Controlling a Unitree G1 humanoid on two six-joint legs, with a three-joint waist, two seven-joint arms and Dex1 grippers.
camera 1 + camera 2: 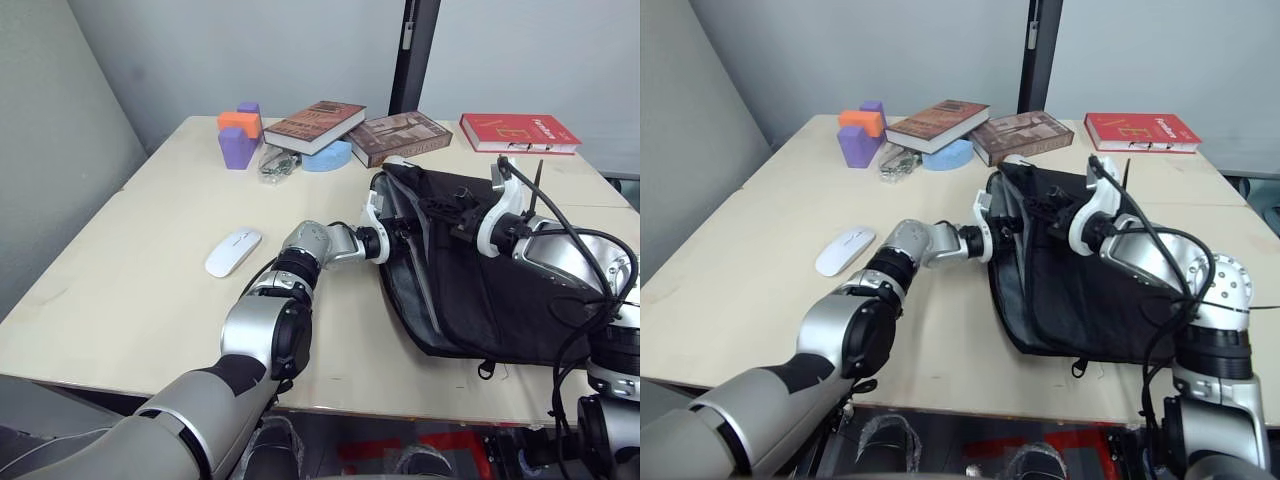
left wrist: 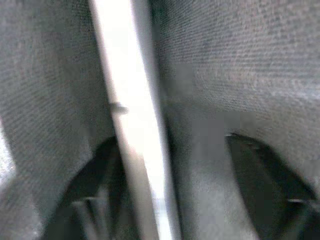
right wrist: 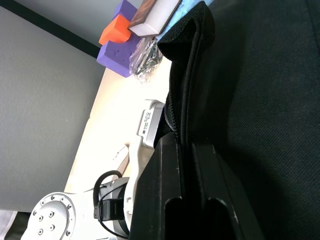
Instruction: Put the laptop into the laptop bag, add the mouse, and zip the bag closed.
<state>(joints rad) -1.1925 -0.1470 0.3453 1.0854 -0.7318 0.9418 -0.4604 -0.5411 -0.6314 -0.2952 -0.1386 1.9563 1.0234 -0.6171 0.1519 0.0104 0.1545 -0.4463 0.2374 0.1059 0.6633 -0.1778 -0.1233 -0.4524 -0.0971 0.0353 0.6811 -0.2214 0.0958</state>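
Note:
The black laptop bag lies on the right half of the table with its mouth facing left. My left gripper reaches into that mouth and is open, its fingers spread between grey lining walls. A pale silver strip runs close by one finger; I cannot tell whether it is the laptop's edge, and the laptop is otherwise hidden. My right gripper is shut on the bag's upper zip rim and holds it raised. The white mouse rests on the table to the left of my left arm, apart from both grippers.
Along the far edge lie a brown book on a blue disc, a second book and a red book. Purple and orange blocks and a small plastic packet sit at the far left.

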